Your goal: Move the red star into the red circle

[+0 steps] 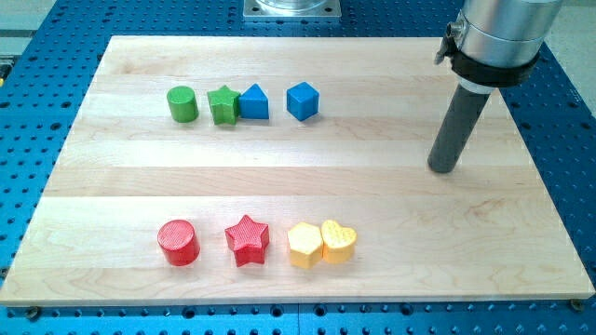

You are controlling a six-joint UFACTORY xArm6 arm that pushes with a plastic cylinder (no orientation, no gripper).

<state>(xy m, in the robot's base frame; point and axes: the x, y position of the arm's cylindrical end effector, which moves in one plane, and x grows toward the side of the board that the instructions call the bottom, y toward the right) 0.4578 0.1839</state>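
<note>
The red star (pixel 247 239) lies on the wooden board (pixel 298 177) near the view's bottom, left of centre. The red circle (pixel 178 242), a round red block, stands a short gap to its left. My tip (pixel 444 168) rests on the board at the view's right, far from both red blocks, up and to the right of them. It touches no block.
A yellow hexagon (pixel 304 246) and a yellow heart (pixel 338 241) touch each other just right of the red star. Near the view's top are a green cylinder (pixel 182 104), a green star (pixel 223 105), a blue triangle (pixel 253 102) and a blue cube (pixel 303 100).
</note>
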